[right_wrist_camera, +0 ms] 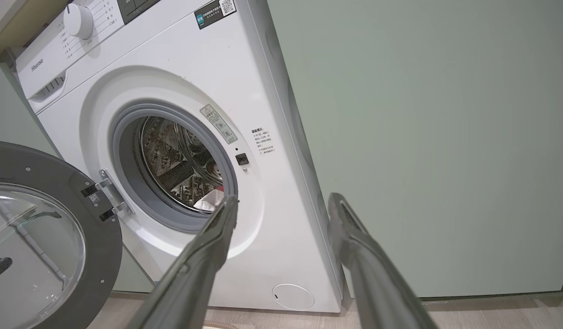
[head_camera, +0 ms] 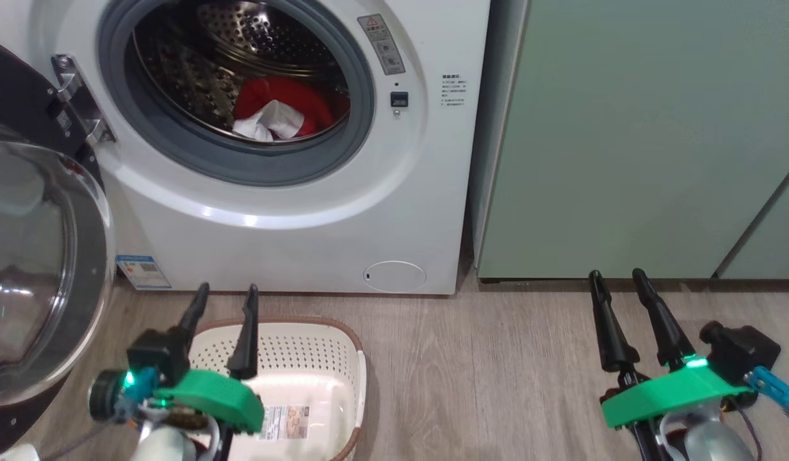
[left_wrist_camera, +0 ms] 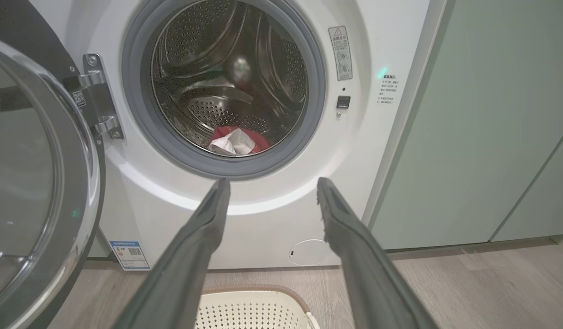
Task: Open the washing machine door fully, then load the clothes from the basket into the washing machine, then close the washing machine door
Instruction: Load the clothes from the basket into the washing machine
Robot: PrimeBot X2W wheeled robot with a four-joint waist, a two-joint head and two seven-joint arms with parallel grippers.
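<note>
Clothes [head_camera: 291, 102] (perhaps two) in washing machine [head_camera: 292, 243]

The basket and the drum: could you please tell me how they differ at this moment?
The basket is cream plastic; the drum is shiny steel. The basket's bottom lies bare, its sticker showing; the drum holds the red and white clothes. The basket opens upward on the floor; the drum opens forward inside the washer. Both have perforated walls.

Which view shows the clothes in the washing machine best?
The head view: the clothes lie red and white, unobstructed, in the drum. The left wrist view shows them smaller; the right wrist view, a white scrap beside its finger.
</note>
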